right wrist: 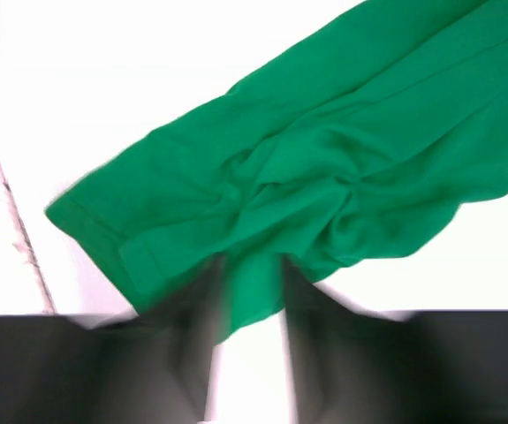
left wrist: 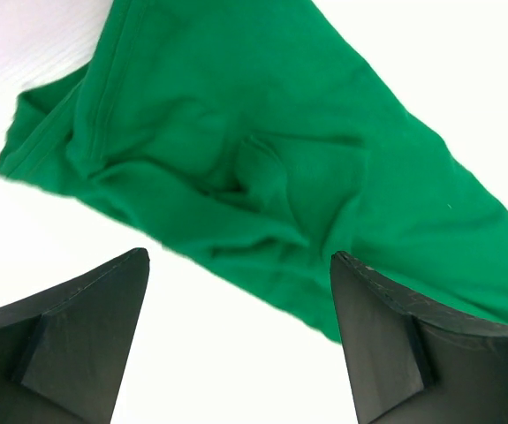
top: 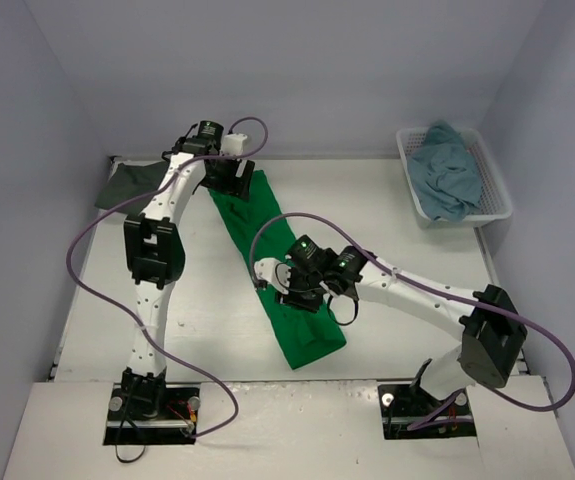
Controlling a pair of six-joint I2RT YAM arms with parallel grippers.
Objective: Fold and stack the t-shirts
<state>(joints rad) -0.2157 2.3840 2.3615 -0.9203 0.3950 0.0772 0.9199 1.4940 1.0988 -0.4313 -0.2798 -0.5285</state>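
My left arm is stretched long toward the back of the surface (top: 407, 270), elbow raised, with the left fingers (top: 229, 178) hanging over the far end of the green t-shirt (top: 250, 228). In the left wrist view those fingers (left wrist: 86, 336) stand wide apart with nothing between them but white surface. The crumpled end of the green cloth (left wrist: 262, 115) lies just beyond the tips, and I see no contact.

My right arm reaches from its base in toward the middle, forearm low and nearly level. The right fingers (top: 302, 295) are down on the near half of the same shirt. In the right wrist view the fingers (right wrist: 192, 336) are drawn in narrow, with a ridge of green cloth (right wrist: 342, 132) between them and creases gathering toward that spot. They are blurred, so I cannot tell whether they are truly clamped on the cloth or only around it.

I count three t-shirts in view. The green one lies as a long narrow strip running diagonally from the back left toward the near middle of the surface. One dark grey t-shirt (top: 127, 185) lies flat at the far left corner, right beside my left arm. One teal-blue t-shirt (top: 452, 170) is heaped inside the basket. There is one white lattice basket (top: 467, 217), at the far right corner.
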